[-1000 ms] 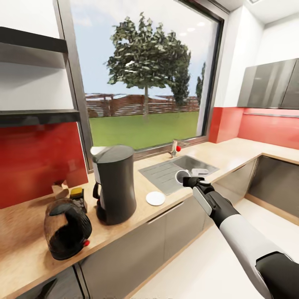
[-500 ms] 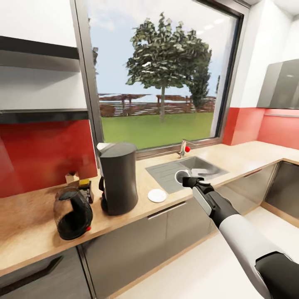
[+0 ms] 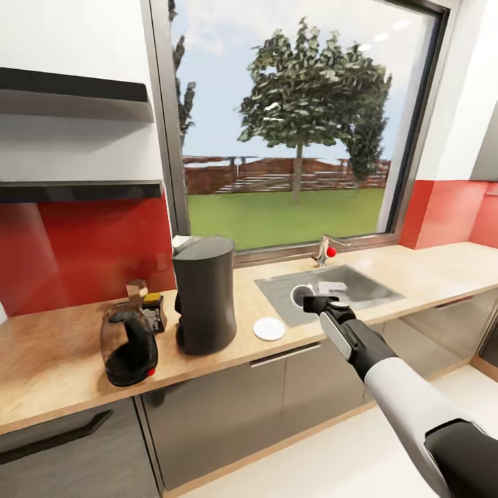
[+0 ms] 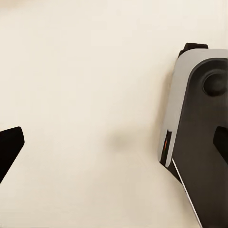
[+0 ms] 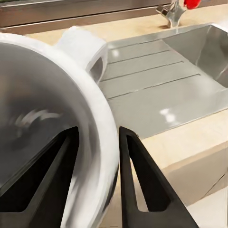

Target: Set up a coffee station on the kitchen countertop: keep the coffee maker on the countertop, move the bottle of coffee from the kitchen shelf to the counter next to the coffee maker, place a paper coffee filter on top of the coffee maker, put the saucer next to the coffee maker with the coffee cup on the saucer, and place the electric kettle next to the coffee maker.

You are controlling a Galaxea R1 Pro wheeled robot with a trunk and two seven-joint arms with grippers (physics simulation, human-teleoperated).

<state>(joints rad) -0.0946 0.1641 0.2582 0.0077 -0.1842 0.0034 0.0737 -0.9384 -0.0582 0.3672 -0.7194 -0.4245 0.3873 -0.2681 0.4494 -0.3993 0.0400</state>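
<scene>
The black coffee maker [image 3: 204, 294] stands on the kitchen countertop [image 3: 55, 370]. A pale white piece [image 3: 182, 242] shows at its top edge, perhaps the paper coffee filter. The electric kettle [image 3: 128, 346] sits to its left, with the bottle of coffee [image 3: 153, 311] just behind. The saucer [image 3: 268, 328] lies bare on the counter, right of the coffee maker. My right gripper [image 3: 309, 301] [image 5: 98, 133] is shut on the rim of the coffee cup [image 3: 301, 294] [image 5: 95, 114], held over the counter edge by the sink, right of the saucer. My left gripper [image 4: 114, 145] hangs open over pale floor. The kitchen shelf [image 3: 76, 190] is bare.
A steel sink [image 3: 346, 290] [image 5: 166, 95] with a red-knobbed tap [image 3: 325, 250] sits under the window. A tan box [image 3: 136, 287] stands behind the bottle. Dark cabinet fronts [image 3: 207, 415] run below the counter. A second shelf [image 3: 72, 86] hangs higher.
The whole head view has shifted, so the camera has moved; the counter items slid right in the picture. My right arm stays put in the view, still holding the cup.
</scene>
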